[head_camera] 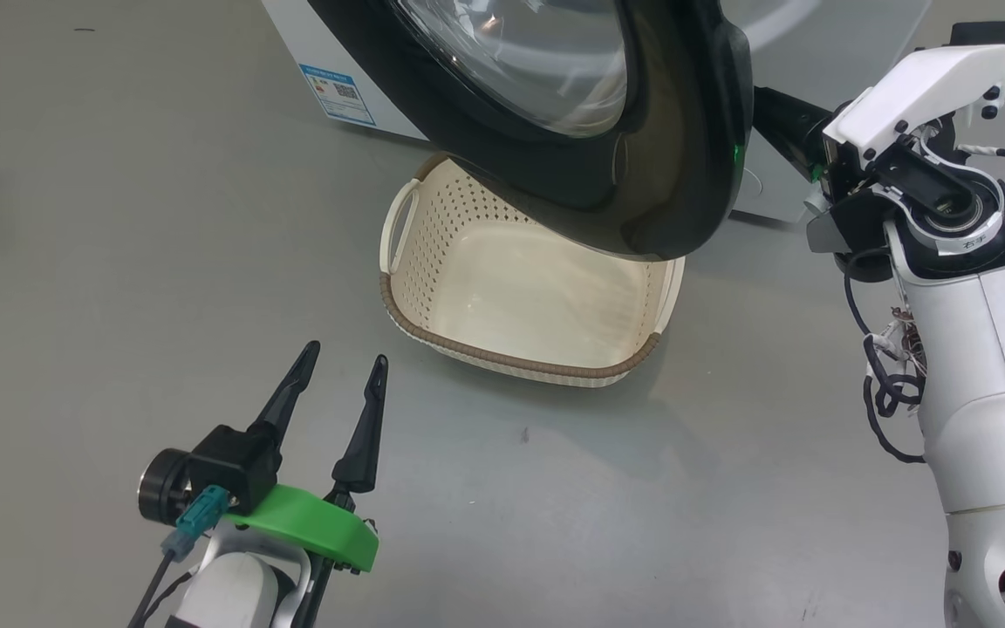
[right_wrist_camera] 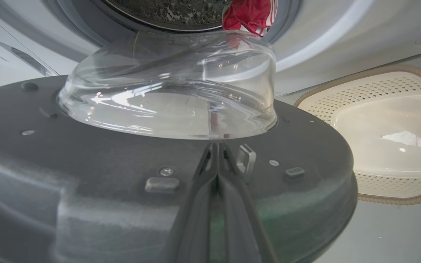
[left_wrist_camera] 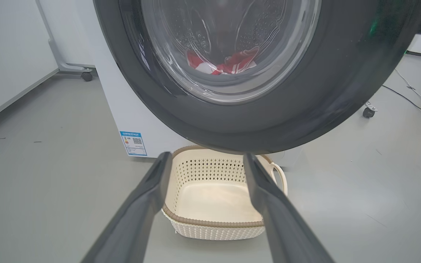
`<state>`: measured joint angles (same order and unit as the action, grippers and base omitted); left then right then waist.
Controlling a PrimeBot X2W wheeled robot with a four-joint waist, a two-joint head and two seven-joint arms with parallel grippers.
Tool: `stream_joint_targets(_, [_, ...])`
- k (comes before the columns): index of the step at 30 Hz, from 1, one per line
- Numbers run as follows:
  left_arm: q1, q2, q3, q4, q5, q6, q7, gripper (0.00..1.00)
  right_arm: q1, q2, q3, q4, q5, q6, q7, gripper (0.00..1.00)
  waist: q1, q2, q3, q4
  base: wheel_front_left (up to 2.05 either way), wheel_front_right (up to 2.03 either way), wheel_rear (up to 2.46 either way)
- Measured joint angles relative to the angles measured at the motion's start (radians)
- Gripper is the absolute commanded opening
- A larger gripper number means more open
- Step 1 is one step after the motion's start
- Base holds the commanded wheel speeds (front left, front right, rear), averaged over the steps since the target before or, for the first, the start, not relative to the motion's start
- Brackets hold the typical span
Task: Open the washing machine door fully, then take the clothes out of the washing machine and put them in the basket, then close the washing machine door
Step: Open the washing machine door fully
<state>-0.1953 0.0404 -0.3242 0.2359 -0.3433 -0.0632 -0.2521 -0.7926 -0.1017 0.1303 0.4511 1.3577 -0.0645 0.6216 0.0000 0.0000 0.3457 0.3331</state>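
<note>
A half-open door (head_camera: 668,131) juts from the washer (left_wrist_camera: 122,109) and overhangs the far side of the basket (head_camera: 446,227), which sits empty on the floor (head_camera: 119,218). The red clothes (left_wrist_camera: 232,64) lie in the drum (right_wrist_camera: 166,14). The right tool (right_wrist_camera: 216,149) is clenched on nothing, its tips seemingly pressed to the door's inner face, just beside the metal latch (right_wrist_camera: 246,160) and under the glass bowl (right_wrist_camera: 166,95). The left tool (head_camera: 345,356) is released and hangs above the floor near the basket. The likely risks: the tips may slide on the smooth plastic or snag the latch, letting the door swing back. A door left overhanging would also block clothes dropped toward the basket.
</note>
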Motion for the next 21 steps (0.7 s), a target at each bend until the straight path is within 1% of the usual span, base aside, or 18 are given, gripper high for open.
stream_joint_targets(13, [-0.006,-0.001,-0.002,0.016,0.0,0.007,0.0,1.0,0.006,0.007,0.001,0.031,0.055,0.0,0.052,0.0,0.0,0.0,-0.028,0.003,0.0,0.0,0.0])
stream_joint_targets(21, [-0.005,-0.001,-0.001,0.028,0.002,0.01,0.0,1.0,0.053,0.019,0.011,0.055,0.1,0.001,0.08,0.0,0.0,0.0,-0.068,0.003,0.0,0.0,0.0])
